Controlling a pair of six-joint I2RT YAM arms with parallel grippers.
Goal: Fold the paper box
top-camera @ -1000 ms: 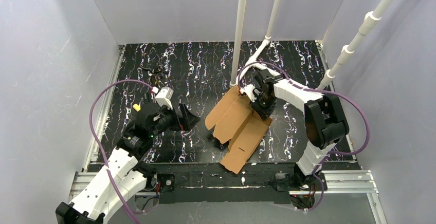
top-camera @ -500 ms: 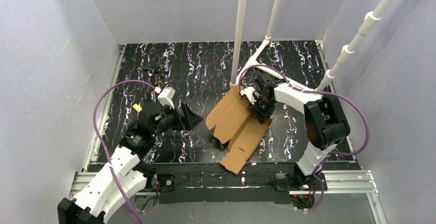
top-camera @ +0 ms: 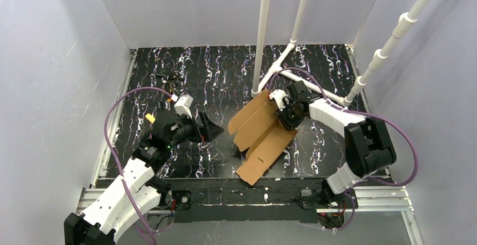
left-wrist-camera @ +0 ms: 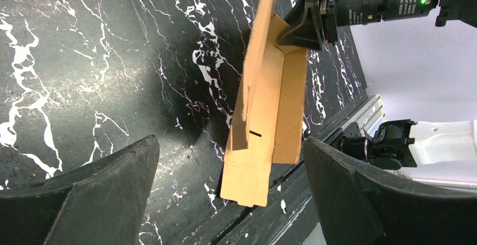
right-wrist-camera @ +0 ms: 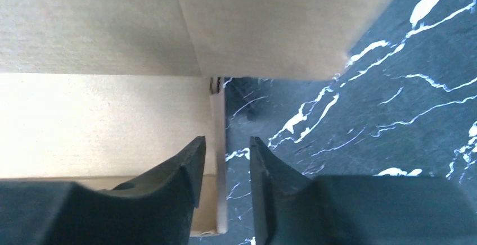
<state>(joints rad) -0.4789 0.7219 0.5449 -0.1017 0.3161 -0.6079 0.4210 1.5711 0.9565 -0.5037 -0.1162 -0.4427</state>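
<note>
Slightly pivoted paper box [top-camera: 264, 138]; right claw [right-wrist-camera: 226, 144] loosely straddles its edge (left claw [left-wrist-camera: 229, 146] released).

My left arm [top-camera: 126, 183] reaches from the near left toward the middle, left gripper [top-camera: 208, 128] spread wide with its jaws pointing right, while my right arm [top-camera: 337, 116] rises from the near right, elbow out right, and stretches left, right gripper [right-wrist-camera: 228, 155] tipped down, jaws narrowly parted.

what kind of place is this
Probably a lab robot cell: a left arm and right arm mounted at a black marbled table, plain walls boxing it in, white pipes behind.
</note>
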